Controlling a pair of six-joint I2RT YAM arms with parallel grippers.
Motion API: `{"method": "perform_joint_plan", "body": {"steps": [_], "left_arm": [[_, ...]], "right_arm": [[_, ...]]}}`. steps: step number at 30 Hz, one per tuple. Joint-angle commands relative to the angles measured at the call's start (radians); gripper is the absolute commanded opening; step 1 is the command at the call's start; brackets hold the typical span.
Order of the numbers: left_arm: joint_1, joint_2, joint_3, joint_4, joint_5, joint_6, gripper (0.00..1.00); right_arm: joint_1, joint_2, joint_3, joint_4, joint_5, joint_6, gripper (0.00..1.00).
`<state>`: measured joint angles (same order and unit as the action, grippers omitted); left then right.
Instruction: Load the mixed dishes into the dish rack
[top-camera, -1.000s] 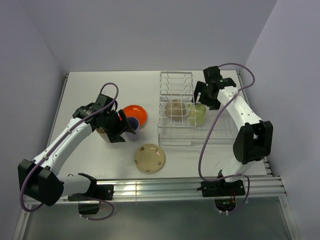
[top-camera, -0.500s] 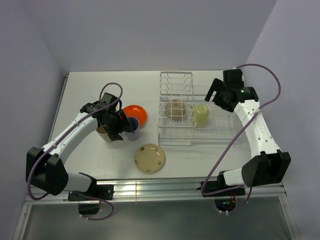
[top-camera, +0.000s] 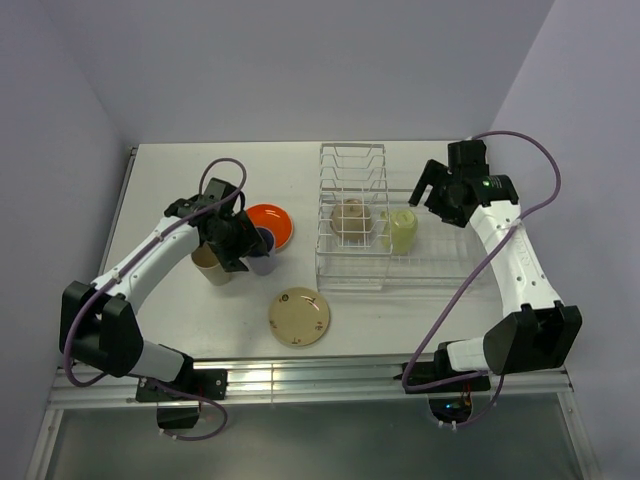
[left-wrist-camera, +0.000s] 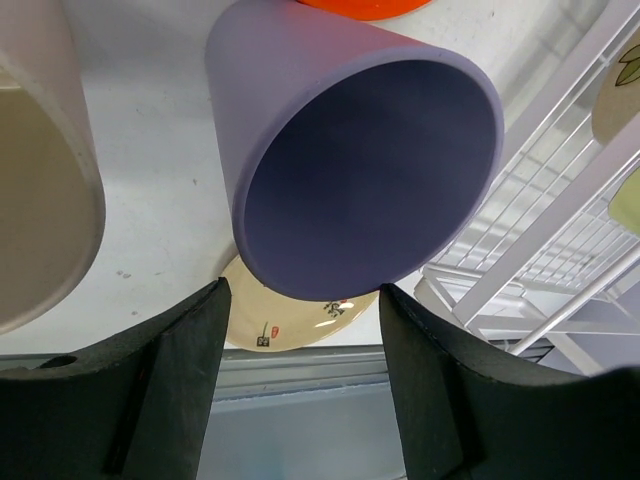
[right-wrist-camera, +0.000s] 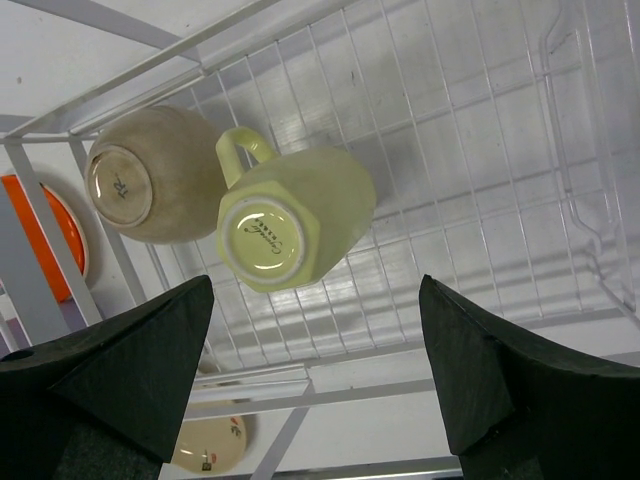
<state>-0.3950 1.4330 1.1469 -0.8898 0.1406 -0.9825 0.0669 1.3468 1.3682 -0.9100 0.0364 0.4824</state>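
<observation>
The lavender cup (top-camera: 263, 259) stands upright beside the orange plate (top-camera: 272, 226), its mouth toward my left gripper (top-camera: 243, 247). In the left wrist view the cup (left-wrist-camera: 360, 160) lies just beyond the open fingers of the gripper (left-wrist-camera: 300, 288), not clasped. The tan cup (top-camera: 209, 269) is at the left and the cream saucer (top-camera: 299, 316) in front. The dish rack (top-camera: 352, 272) holds the off-white bowl (top-camera: 350, 217) and the yellow-green cup (top-camera: 402, 231), both upside down. My right gripper (top-camera: 437, 196) is open above the rack's basket, clear of the cup (right-wrist-camera: 290, 220).
The rack's upright plate slots (top-camera: 352, 165) stand at the back. The right wrist view shows the bowl (right-wrist-camera: 150, 175), basket mesh (right-wrist-camera: 480, 150), plate (right-wrist-camera: 50, 235) and saucer (right-wrist-camera: 205, 445). A metal rail (top-camera: 300, 375) runs along the table's near edge.
My right gripper has drawn back up and right from the yellow-green cup, which stays in the rack. My left gripper has turned and closed in on the lavender cup, which still stands upright.
</observation>
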Motion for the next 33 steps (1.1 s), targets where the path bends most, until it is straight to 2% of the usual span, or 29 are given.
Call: {"method": "perform_joint_plan", "body": {"steps": [1,15,21,33], "left_arm": [[0.012,-0.011,0.007,0.031,-0.049,0.007,0.66],[0.050,-0.072,0.037,0.025,-0.073,0.024,0.65],[0.059,-0.011,0.039,0.043,-0.096,0.028,0.64],[0.022,0.089,0.089,0.048,-0.173,0.053,0.48]], "right_arm": [[-0.007,-0.051,0.034,-0.013,-0.010,0.008,0.91],[-0.006,-0.057,0.055,-0.040,-0.024,0.015,0.91],[-0.004,-0.066,0.068,-0.056,-0.021,0.015,0.90],[-0.004,-0.107,0.068,-0.070,0.000,0.013,0.90]]}}
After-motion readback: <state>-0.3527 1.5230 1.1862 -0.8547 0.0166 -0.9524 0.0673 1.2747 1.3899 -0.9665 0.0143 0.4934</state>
